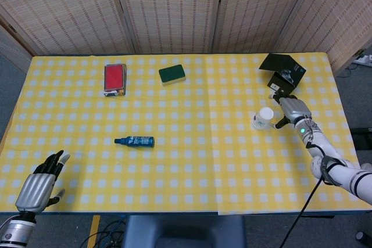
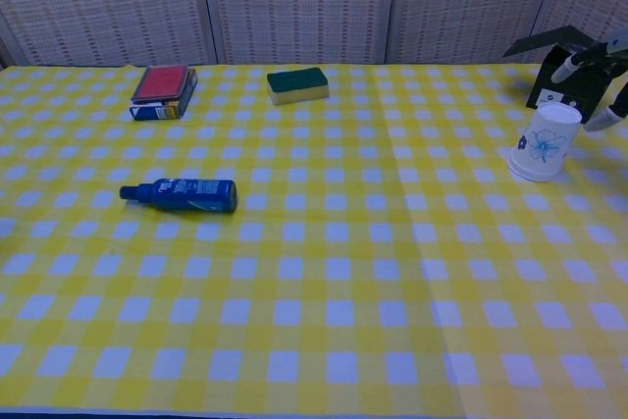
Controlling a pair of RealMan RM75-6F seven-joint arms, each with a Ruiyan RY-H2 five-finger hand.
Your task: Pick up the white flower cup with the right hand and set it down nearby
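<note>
The white flower cup (image 1: 263, 118) (image 2: 544, 142) stands upside down on the yellow checked cloth at the right, its blue flower print facing the chest view. My right hand (image 1: 292, 108) hovers just right of it with fingers spread, holding nothing; a small gap separates it from the cup. In the chest view only its fingertips (image 2: 595, 78) show at the right edge, above and beside the cup. My left hand (image 1: 39, 184) lies open at the table's near left corner, far from the cup.
A black open box (image 1: 282, 72) (image 2: 572, 71) stands right behind the cup and the right hand. A blue bottle (image 1: 135, 141) lies mid-left. A green sponge (image 1: 172, 74) and a red-topped box (image 1: 114, 78) sit at the back.
</note>
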